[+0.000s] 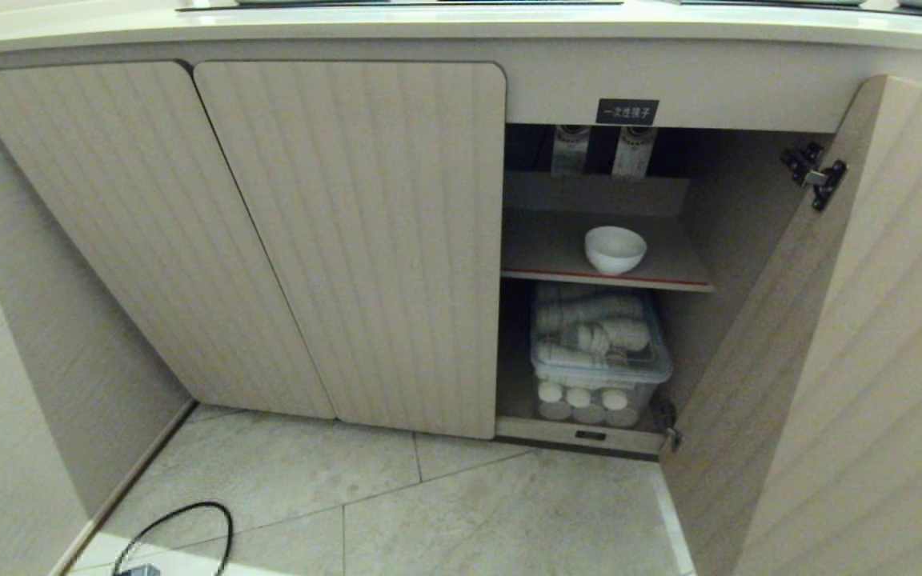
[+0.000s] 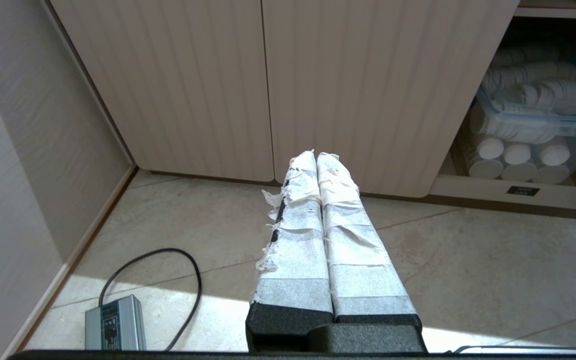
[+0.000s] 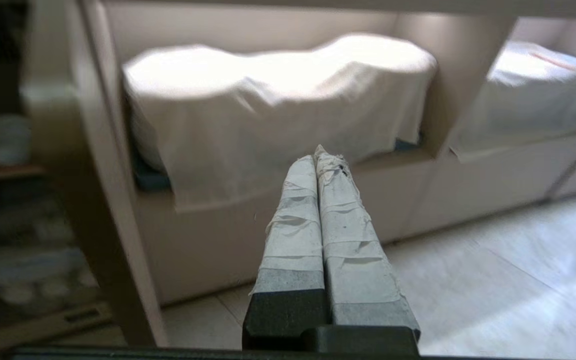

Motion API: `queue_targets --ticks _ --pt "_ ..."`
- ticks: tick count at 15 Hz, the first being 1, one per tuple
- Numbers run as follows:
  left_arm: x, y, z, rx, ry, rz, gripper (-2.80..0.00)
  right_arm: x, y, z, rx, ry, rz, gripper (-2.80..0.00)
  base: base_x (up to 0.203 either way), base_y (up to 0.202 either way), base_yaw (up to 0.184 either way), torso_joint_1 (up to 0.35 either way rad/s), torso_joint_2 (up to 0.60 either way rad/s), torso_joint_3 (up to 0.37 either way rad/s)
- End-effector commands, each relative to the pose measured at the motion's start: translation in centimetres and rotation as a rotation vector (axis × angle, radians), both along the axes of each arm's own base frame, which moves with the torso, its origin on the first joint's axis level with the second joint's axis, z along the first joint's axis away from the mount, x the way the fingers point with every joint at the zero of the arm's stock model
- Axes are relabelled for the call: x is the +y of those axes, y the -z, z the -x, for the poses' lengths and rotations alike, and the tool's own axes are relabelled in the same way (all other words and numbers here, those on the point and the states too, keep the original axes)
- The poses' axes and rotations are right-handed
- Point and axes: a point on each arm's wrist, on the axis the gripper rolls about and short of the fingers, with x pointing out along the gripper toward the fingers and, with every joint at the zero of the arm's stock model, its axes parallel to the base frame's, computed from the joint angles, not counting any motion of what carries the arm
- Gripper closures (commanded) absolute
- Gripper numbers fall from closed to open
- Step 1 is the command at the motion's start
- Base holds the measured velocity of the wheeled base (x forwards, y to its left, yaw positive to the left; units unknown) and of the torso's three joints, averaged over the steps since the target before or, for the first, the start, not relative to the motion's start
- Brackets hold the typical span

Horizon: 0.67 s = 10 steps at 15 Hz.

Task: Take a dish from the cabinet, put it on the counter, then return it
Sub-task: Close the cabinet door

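So the cabinet (image 1: 349,240) has its right-hand door (image 1: 853,360) swung wide open, and the dish (image 1: 615,249) is sitting upright on the red-edged shelf (image 1: 605,277) inside, roughly mid-shelf, rim up, nothing touching it. It's round, so there's no long axis to line up with; any approach across the rim looks as good as another. Below it there's a clear plastic bin (image 1: 601,364) full of stacked disposable cups. The counter (image 1: 461,24) runs along the top, right above the opening.

Neither arm shows up from the head camera. The right gripper (image 3: 322,157) is pointing off past the open door toward some cloth-covered bins (image 3: 278,105), so the bowl compartment lies off to its side, not in front of it. Its taped fingers are pressed together, holding nothing. The left gripper (image 2: 316,157) hangs low over the floor tiles (image 2: 468,270) facing the closed doors, fingers also pinched together and empty.

My guess is the right arm is the one better placed for the reach, but it'd need to swing toward the opening and spread its fingers first.
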Motion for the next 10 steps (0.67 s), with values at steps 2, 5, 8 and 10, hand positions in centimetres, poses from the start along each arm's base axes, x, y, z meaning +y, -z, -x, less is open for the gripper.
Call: queue_targets --ticks 2,5,8,10 --pt "0.0 0.0 0.0 0.0 0.0 0.0 0.0 0.3 1.3 -0.8 0.106 0.066 -0.022 0.0 0.0 0.0 0.0 0.0 0.0 0.0" --pt "0.0 0.0 0.0 0.0 0.0 0.0 0.0 0.4 2.9 -1.3 0.209 0.056 -0.044 0.0 0.0 0.0 0.0 0.0 0.0 0.0" --pt "0.0 0.0 0.0 0.0 0.0 0.0 0.0 0.8 3.4 -2.5 0.233 -0.005 -0.102 0.0 0.0 0.0 0.0 0.0 0.0 0.0" --pt "0.0 0.0 0.0 0.0 0.0 0.0 0.0 0.8 4.1 -2.6 0.287 -0.024 -0.079 0.0 0.0 0.0 0.0 0.0 0.0 0.0"
